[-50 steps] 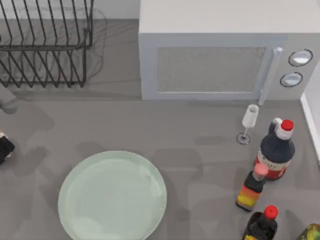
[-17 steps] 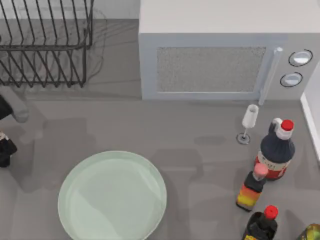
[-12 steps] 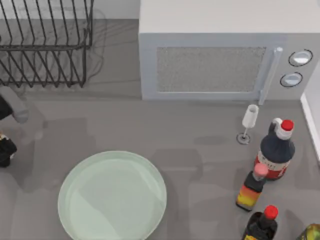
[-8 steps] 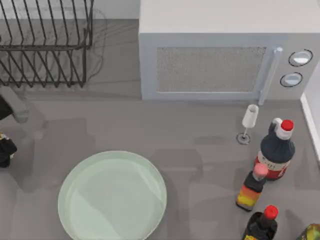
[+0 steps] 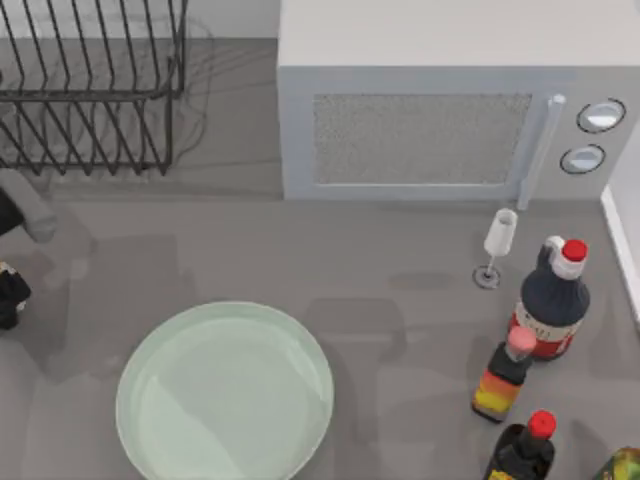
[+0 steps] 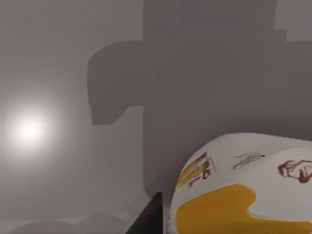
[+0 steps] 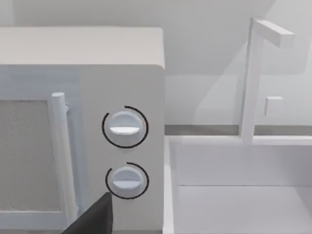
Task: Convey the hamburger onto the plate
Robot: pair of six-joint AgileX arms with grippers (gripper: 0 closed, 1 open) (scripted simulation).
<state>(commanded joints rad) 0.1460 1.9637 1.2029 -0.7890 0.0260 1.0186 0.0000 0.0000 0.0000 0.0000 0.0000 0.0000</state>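
Left gripper (image 5: 8,295): at far left edge of table in top view, well left of the plate (image 5: 225,392); a dark finger (image 6: 146,217) is seen just beside the wrapper in left wrist view. How wide fingers stand & whether they really clamp: cannot tell

Hamburger (image 6: 243,187): white wrapper w/ yellow patch & dark red marks, very close under left wrist cam, right at the fingers. Looks carried or about to be, as a judgement; if it touches table or hangs above it, I cannot tell

Plate: pale mint green, round, low in top view, left of centre; nothing on it, so task not yet done

Right gripper (image 7: 92,217): parked at right side, a dark tip seen low in right wrist view, facing the microwave (image 5: 440,100) knobs; fingers cannot tell

Risk 1: paper wrapper is soft, may slip or crush if grip is off-centre → burger falls before the plate

Risk 2: coming in too low → hit the raised rim & push plate

Risk 3: release too near the rim → burger rolls off onto table

Others: dish rack (image 5: 90,85) behind left gripper; bottles (image 5: 550,300) & small glass (image 5: 497,245) at right, well apart from the path
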